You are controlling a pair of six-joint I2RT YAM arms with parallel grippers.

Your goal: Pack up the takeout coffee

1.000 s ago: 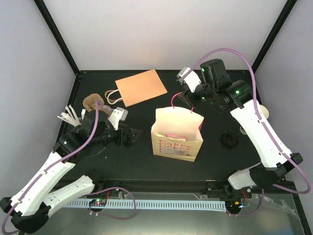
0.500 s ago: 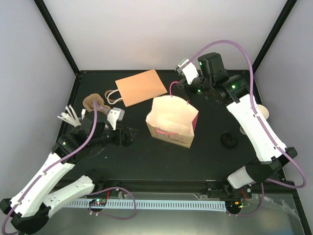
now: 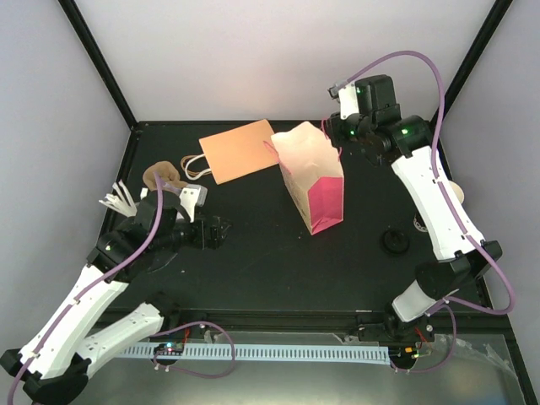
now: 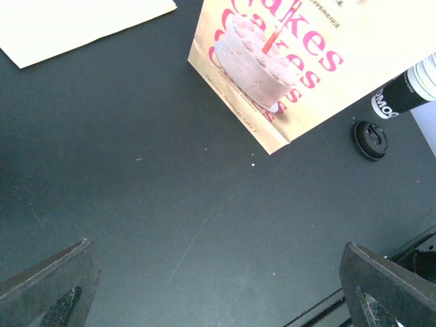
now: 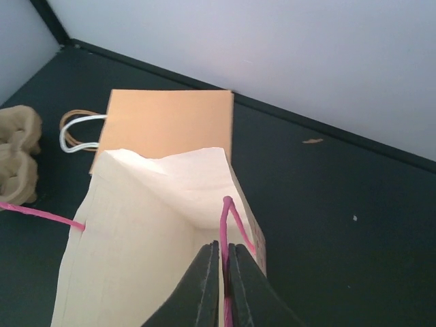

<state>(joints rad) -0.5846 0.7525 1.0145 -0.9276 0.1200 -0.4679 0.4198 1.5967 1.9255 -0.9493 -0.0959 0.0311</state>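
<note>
- your right gripper [image 5: 223, 253], at 1 o'clock, is pinching the pink handle [image 5: 229, 216] of the bag [image 3: 316, 173]; the bag is tilted
- your left gripper [image 3: 211, 233], at 8 o'clock, is spread wide; it holds nothing

Pale lilac walls [image 3: 253, 59] enclose a black tabletop [image 3: 253, 270]

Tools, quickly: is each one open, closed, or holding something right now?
Left tool: open, holding nothing.
Right tool: closed on the pink handle of the paper bag.
</note>
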